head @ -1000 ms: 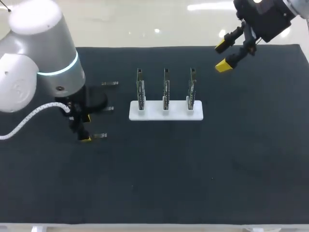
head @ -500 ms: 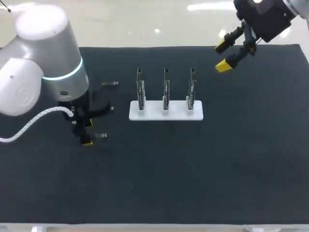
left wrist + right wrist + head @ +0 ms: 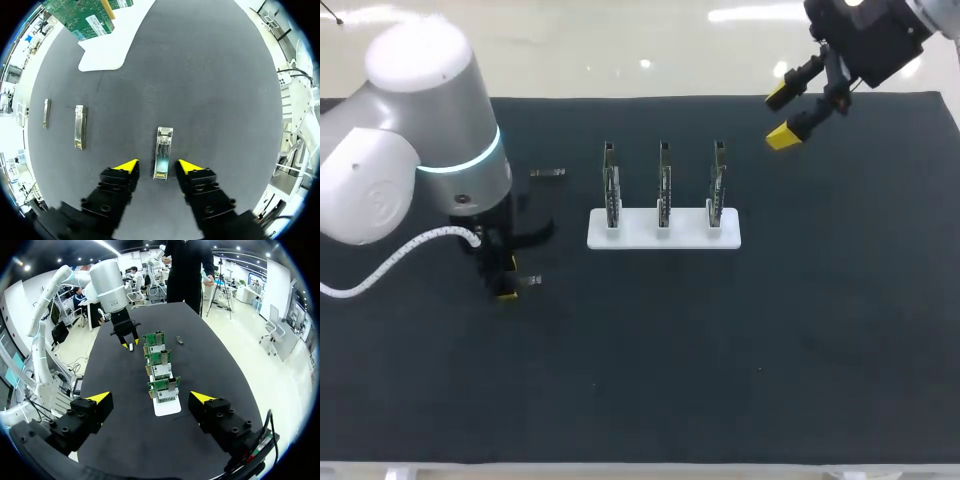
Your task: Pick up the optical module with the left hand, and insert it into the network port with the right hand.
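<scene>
My left gripper (image 3: 505,287) was down low over the black mat (image 3: 770,330), near the left end of the table as the head camera showed it; its fingers were spread, with a clear gap on either side of what lay between them. That was the optical module (image 3: 163,152), lying flat on the mat and lined up lengthwise with the fingers, its far end reaching just past the yellow tips; neither tip touched it, so nothing was gripped. Two spare modules (image 3: 79,126) lay side by side on the mat, well off to one side of the gripper, toward the white stand (image 3: 690,237); from the head camera I could make out only one of them, behind the arm. The stand sat at mid-table with three green circuit boards (image 3: 664,185) upright in a row; I could not make out the network port on any of them. My right gripper (image 3: 781,116) hung in the air above the table's far right corner, fingers wide apart and holding nothing; its wrist camera looked down the row of boards.
</scene>
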### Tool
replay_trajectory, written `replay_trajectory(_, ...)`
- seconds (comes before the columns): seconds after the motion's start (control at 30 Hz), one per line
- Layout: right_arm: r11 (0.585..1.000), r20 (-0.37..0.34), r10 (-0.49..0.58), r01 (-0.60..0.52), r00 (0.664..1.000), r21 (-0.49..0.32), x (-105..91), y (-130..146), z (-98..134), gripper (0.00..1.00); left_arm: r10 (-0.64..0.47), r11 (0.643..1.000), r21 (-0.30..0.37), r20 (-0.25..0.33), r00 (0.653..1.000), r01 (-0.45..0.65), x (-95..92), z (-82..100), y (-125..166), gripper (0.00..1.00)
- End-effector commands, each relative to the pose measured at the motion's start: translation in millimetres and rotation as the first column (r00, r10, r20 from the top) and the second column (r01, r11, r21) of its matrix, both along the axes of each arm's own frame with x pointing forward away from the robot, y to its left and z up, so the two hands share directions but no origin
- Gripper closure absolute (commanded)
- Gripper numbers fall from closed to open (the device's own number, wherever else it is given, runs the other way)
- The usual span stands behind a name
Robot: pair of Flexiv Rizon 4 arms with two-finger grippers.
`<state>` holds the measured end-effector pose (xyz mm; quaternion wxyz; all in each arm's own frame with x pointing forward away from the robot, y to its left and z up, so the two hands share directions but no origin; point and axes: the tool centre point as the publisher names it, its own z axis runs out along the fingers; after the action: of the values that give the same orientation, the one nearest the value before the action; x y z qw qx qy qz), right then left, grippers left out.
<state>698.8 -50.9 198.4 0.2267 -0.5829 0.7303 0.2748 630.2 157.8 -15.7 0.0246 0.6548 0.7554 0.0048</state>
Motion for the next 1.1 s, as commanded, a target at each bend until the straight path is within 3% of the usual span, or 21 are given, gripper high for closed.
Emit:
replay_trajectory(0.03, 1.0, 0.0, 0.002, -0.002, 1.0, 0.002, 0.8, 0, 0, 0.0, -0.003, 1.0, 0.006, -0.006, 1.0, 0.003, 1.1, -3.8, -3, 0.64)
replay_trajectory(0.07, 1.0, 0.0, 0.002, -0.002, 1.0, 0.002, 0.8, 0, 0, 0.0, -0.004, 1.0, 0.007, -0.007, 1.0, 0.004, 0.5, -5.0, -3, 0.88)
replay_trajectory(0.1, 1.0, 0.0, 0.002, -0.002, 1.0, 0.002, 0.8, 0, 0, 0.0, -0.005, 1.0, 0.009, -0.007, 1.0, 0.005, -0.1, -6.4, -3, 1.0)
replay_trajectory(0.3, 1.0, 0.0, 0.002, -0.002, 1.0, 0.002, 0.8, 0, 0, 0.0, -0.006, 1.0, 0.015, -0.01, 1.0, 0.006, -1.6, -10.5, -4, 1.0)
replay_trajectory(0.43, 1.0, 0.0, 0.002, -0.002, 1.0, 0.002, 0.8, 0, 0, 0.0, -0.003, 1.0, -0.01, -0.012, 1.0, 0.003, -3.7, -0.9, -3, 1.0)
replay_trajectory(0.6, 1.0, 0.0, 0.002, -0.002, 1.0, 0.002, 0.8, 0, 0, 0.0, 0.01, 0.996, -0.085, -0.024, 1.0, -0.012, -4.4, 28.7, 7, 1.0)
replay_trajectory(0.8, 1.0, 0.0, 0.002, -0.002, 1.0, 0.002, 0.8, 0, 0, 0.0, 0.013, 0.979, -0.205, 0.01, 1.0, -0.01, -3.3, 69.9, 22, 1.0)
replay_trajectory(1.1, 1.0, 0.0, 0.002, -0.002, 1.0, 0.002, 0.8, 0, 0, 0.0, 0.009, 0.911, -0.411, 0.05, 0.999, 0.012, -4.5, 129.2, 32, 1.0)
